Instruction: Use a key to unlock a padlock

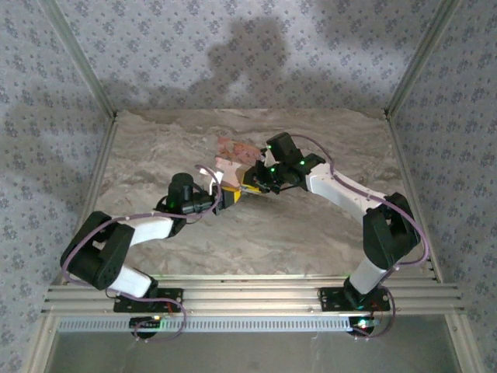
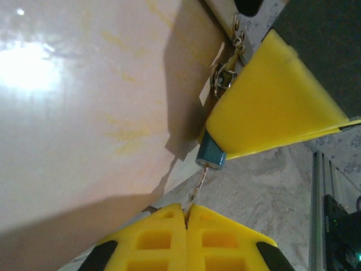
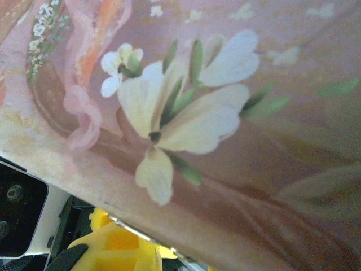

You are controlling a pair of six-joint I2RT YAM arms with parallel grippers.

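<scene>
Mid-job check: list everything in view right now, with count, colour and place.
padlock: 1, dark blue, at the right pincer's tips, beside the box
key: 1, metal, between left pincer and padlock, tip at the padlock
ring: 1, silver, above the padlock, by the box edge
box: 1, pink, flower print, mid-table
table: 1, beige marbled
left arm: 1, black-white, near left
right arm: 1, black-white, near right
left pincer: 1, yellow, shut on key
right pincer: 1, yellow, shut on padlock

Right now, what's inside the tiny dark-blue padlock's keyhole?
A thin metal key, pinched by the left gripper, enters the tiny dark-blue padlock. Its tip is hidden inside. A yellow finger of the right gripper covers the padlock's upper part.
</scene>
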